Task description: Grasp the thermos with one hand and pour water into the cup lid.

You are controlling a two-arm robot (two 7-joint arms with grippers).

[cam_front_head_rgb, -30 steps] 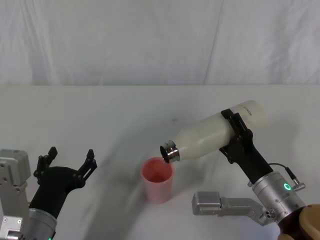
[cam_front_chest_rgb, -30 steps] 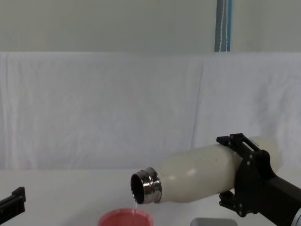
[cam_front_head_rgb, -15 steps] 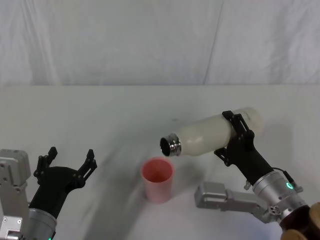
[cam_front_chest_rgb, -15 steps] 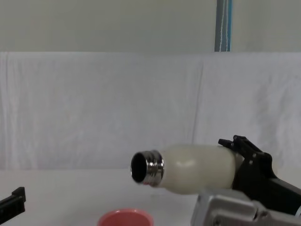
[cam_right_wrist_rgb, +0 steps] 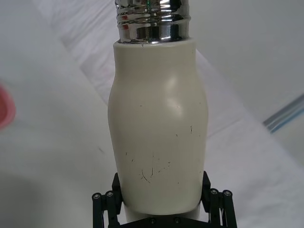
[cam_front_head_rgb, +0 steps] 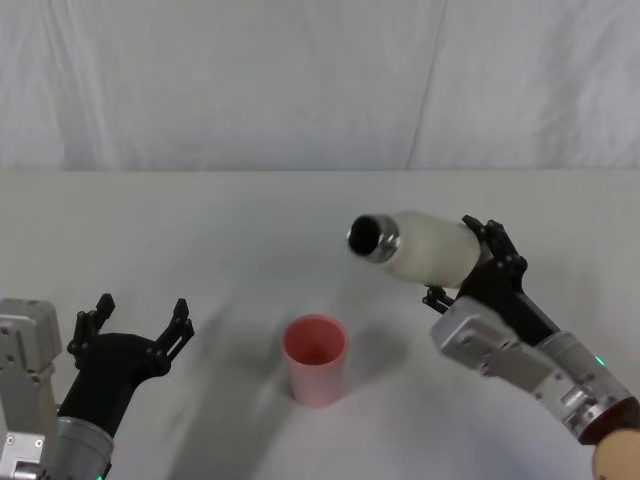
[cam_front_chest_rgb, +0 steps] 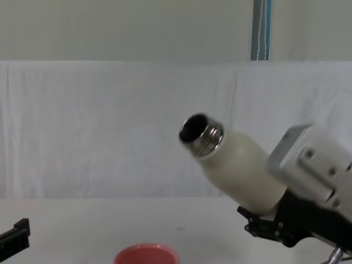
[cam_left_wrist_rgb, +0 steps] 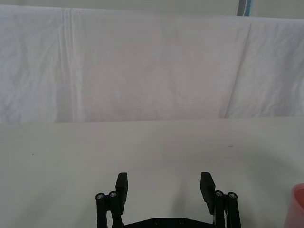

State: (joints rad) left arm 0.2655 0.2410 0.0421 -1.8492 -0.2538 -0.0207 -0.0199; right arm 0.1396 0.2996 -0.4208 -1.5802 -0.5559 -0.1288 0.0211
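The right gripper (cam_right_wrist_rgb: 161,199) clamps the thermos (cam_front_head_rgb: 425,247), base hidden; cup lid (cam_front_head_rgb: 316,358) sits below-left. Left gripper (cam_left_wrist_rgb: 164,187) idles, spread wide.

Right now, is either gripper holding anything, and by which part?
The right gripper holds the thermos by its lower body, near the base. The left gripper is open and empty.

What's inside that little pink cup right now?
The cup lid stands open on the table; its inside looks pink, and whether it holds water cannot be told. The thermos hangs above, mouth raised.
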